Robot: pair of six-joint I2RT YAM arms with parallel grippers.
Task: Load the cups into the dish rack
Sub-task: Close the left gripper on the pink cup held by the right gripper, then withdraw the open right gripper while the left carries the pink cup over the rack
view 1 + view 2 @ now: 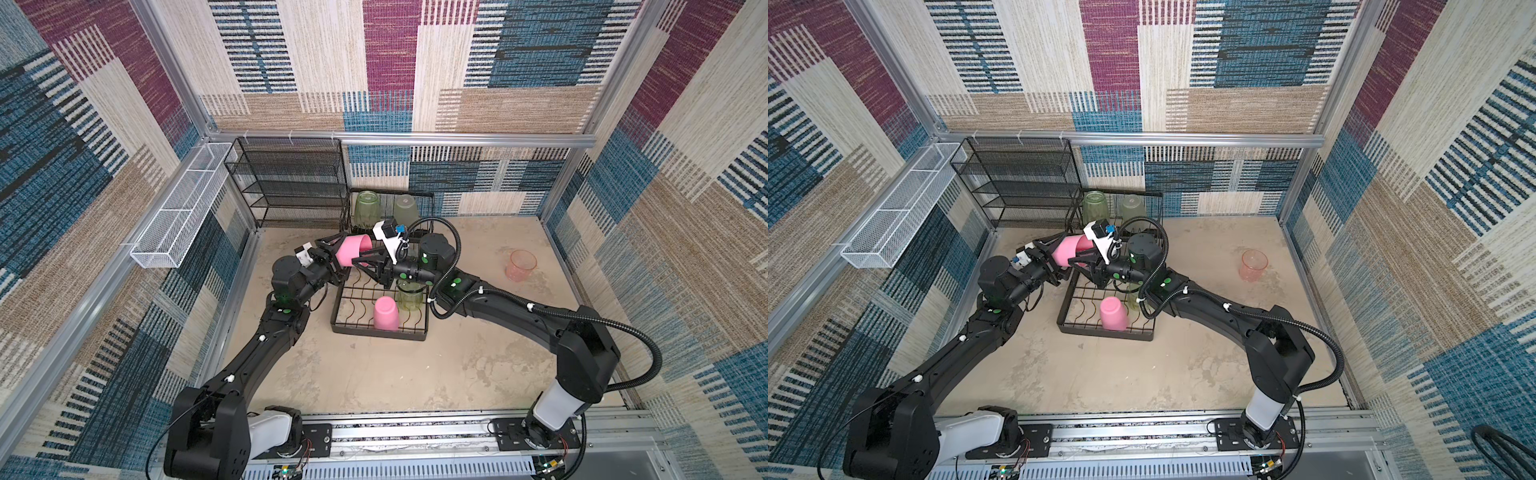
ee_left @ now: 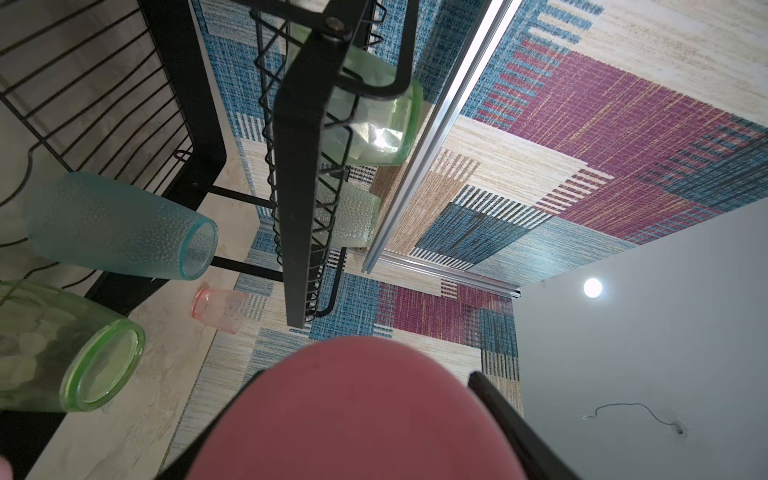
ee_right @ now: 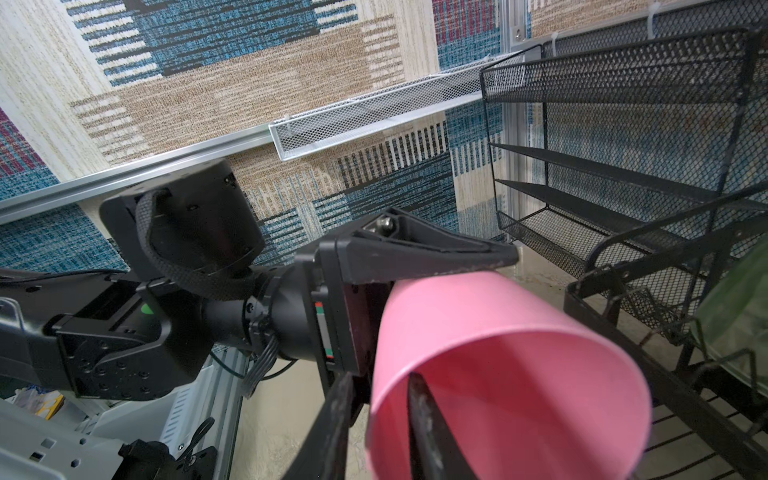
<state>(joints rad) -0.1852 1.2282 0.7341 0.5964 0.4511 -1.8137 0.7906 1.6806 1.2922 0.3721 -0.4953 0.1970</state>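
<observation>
The opaque pink plastic tumbler [image 1: 353, 248] lies on its side in the air, caught between the two grippers above the far end of the rack's low tray. The left gripper [image 2: 365, 376] is closed around its base end. In the left wrist view a black finger [image 2: 235, 399] presses against each flank of the cup. The right gripper [image 3: 379, 384] meets it from the mouth side. Its jaws are only a little apart and astride the rim, with one finger [image 3: 422, 419] inside the cup and the other outside the wall. The inner finger stands clear of the wall.

Directly under both grippers sits the black two-tier wire dish rack [image 1: 338, 328]. In its low tray, on the robot's side of the grippers, a second opaque pink tumbler [image 1: 385, 313] stands upside down. Just beside it, under the right gripper's wrist, is an upturned translucent green ribbed tumbler [image 1: 410, 297]. A frosted teal dimpled tumbler [image 2: 120, 232] stands inverted next to that green one in the left wrist view; the right arm hides it in both top views.

Beyond the grippers, on the raised railed shelf, a ribbed green tumbler [image 1: 367, 210] and a paler dimpled green tumbler [image 1: 406, 210] stand upside down. Well to the right of the right gripper, a clear ribbed pink tumbler [image 1: 520, 266] stands mouth up on the mottled beige tabletop [image 1: 374, 374], outside the rack.

Past the left gripper, a taller black mesh shelf unit [image 1: 291, 183] stands against the back wall. A long white mesh basket [image 1: 183, 208] hangs on the side rail.
</observation>
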